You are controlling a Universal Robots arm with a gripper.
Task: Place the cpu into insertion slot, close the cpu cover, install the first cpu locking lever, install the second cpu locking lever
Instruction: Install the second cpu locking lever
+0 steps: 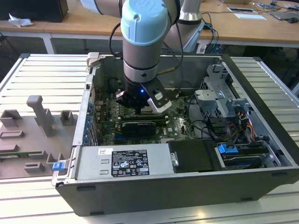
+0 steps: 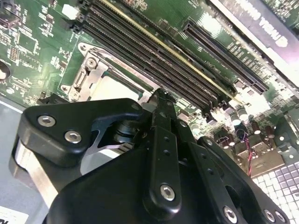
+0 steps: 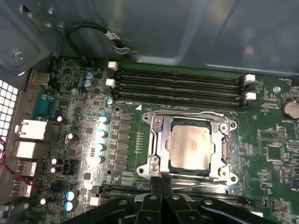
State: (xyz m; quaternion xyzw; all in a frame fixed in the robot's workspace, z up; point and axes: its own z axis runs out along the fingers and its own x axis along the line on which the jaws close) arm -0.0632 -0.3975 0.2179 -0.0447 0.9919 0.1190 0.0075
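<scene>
Slatted table (image 1: 42, 70), wood desks (image 1: 84, 21) behind

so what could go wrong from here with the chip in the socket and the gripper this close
1. In the first wrist view the gripper sits right at the edge of the silver cover framing the chip; a slight drift could scrape either one.
2. The memory slots run close beside the socket, so a sideways move might knock their white clips.
3. In the exterior view the arm reaches deep into the computer case, leaving little room near the loose cables.
</scene>
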